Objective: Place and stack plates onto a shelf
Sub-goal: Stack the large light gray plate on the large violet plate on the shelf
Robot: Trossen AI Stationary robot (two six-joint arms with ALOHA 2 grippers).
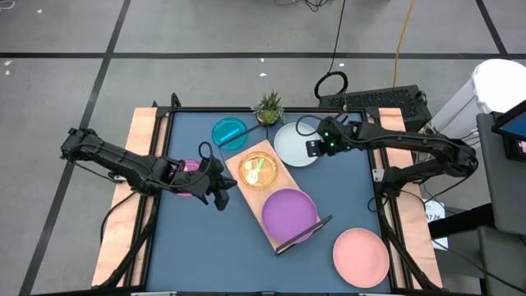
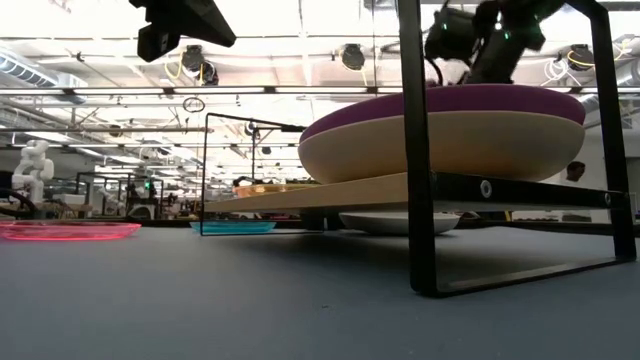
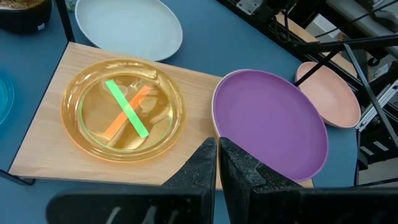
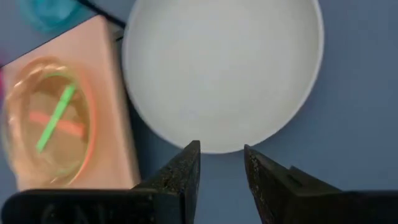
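The wooden shelf (image 1: 251,156) lies slantwise in mid-table. On it sit an orange translucent plate (image 1: 259,171) with a greenish ring inside it, and a purple plate (image 2: 450,105) stacked on a cream one (image 2: 440,145). A pale blue-white plate (image 4: 222,68) rests on the tabletop beside the shelf's far end. My right gripper (image 4: 222,155) hovers open above that plate's edge. My left gripper (image 3: 217,158) is shut and empty, held in the air left of the shelf, near a magenta plate (image 1: 191,167).
A cyan plate (image 1: 229,132) and a small potted plant (image 1: 269,107) stand at the far edge. A salmon pink plate (image 1: 361,256) lies at the near right corner. The shelf's black wire frame (image 2: 417,150) rises at its near end.
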